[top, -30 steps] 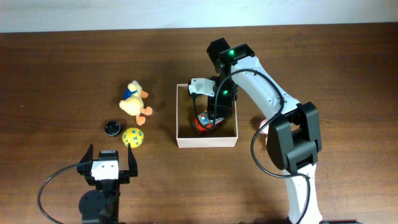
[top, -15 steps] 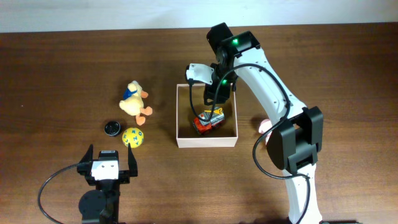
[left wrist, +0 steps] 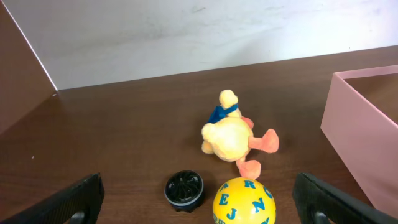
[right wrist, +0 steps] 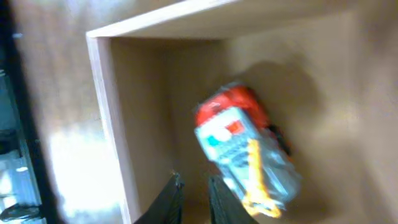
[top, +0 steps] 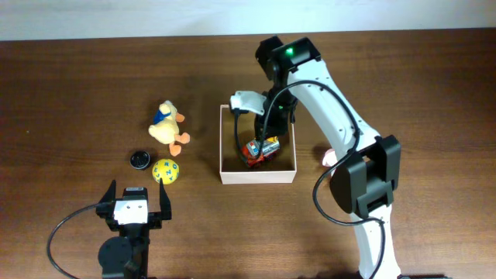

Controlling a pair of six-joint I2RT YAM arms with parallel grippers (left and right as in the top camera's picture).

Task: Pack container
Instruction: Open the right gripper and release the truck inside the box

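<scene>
The container point(top: 257, 177) is a shallow square white box with a tan inside, standing mid-table. A red and grey toy truck point(top: 260, 151) lies inside it, and it shows blurred in the right wrist view as the truck point(right wrist: 245, 152). My right gripper point(top: 267, 132) hangs over the container's back half, above and clear of the truck. Its fingers point(right wrist: 171, 196) are almost together with nothing between them, beside the container's wall point(right wrist: 115, 124). My left gripper point(top: 136, 192) sits wide open near the table's front, empty.
Left of the container lie a yellow plush duck point(top: 167, 124), a black round cap point(top: 139, 159) and a yellow lettered ball point(top: 166, 170). The left wrist view shows the duck point(left wrist: 230, 134), cap point(left wrist: 185, 188), ball point(left wrist: 244, 202) and container side point(left wrist: 360, 143). A pink object point(top: 328, 157) peeks out behind the right arm.
My right gripper has lifted off the toy truck, left it in the container and closed its fingers. The left arm has not moved.
</scene>
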